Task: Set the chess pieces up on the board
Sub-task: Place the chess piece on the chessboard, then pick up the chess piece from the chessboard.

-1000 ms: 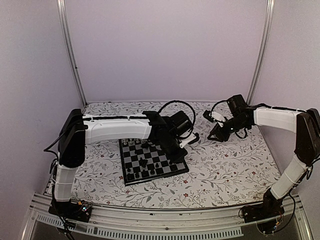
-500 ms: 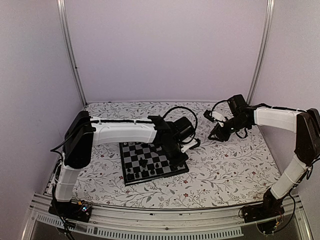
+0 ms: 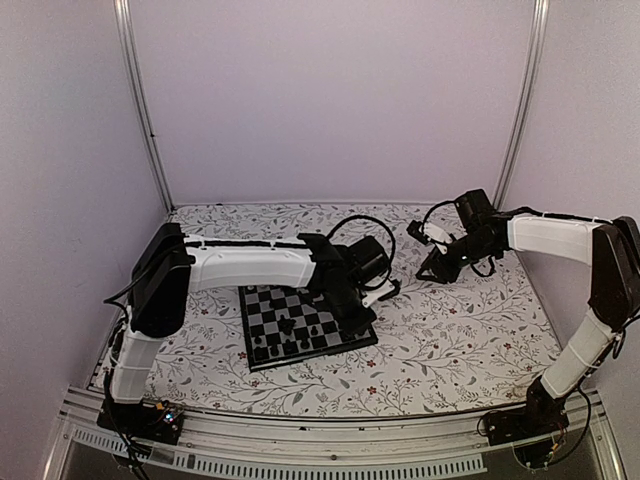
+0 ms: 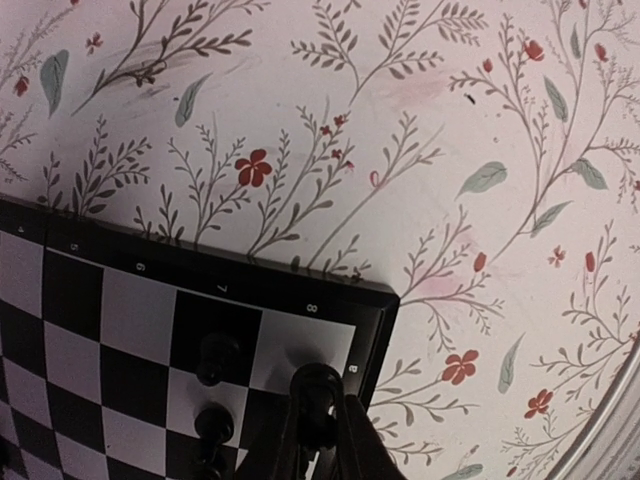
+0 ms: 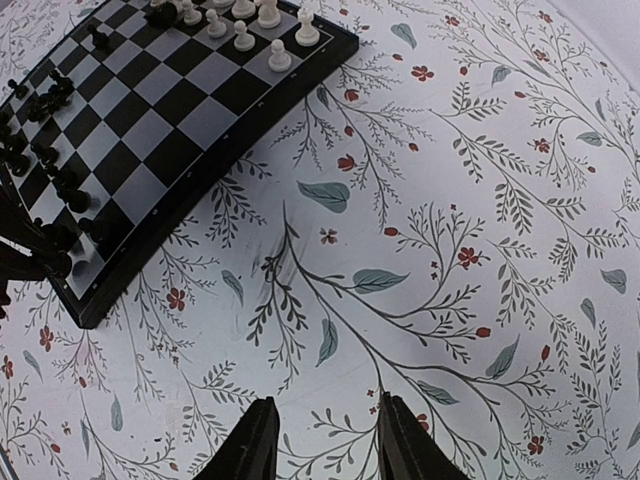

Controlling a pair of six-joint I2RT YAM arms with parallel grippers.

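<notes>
The counter [image 5: 480, 180] is white, printed with grey-green leaves, dark sprigs and small red blossoms. The board [image 5: 150, 130] is checkered black and pale grey inside a black border. White chess pieces [image 5: 279, 56] stand along the board's back edge, black chess pieces [image 5: 47, 100] near its front edge.

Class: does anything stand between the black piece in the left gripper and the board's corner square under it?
Nothing visible does. The left gripper holds the black piece right at the bare corner square of the board; the nearest other piece stands beside, apart.

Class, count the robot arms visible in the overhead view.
2. The left arm reaches over the board; the right arm hangs above the floral tabletop to the board's right. None appears hidden.
</notes>
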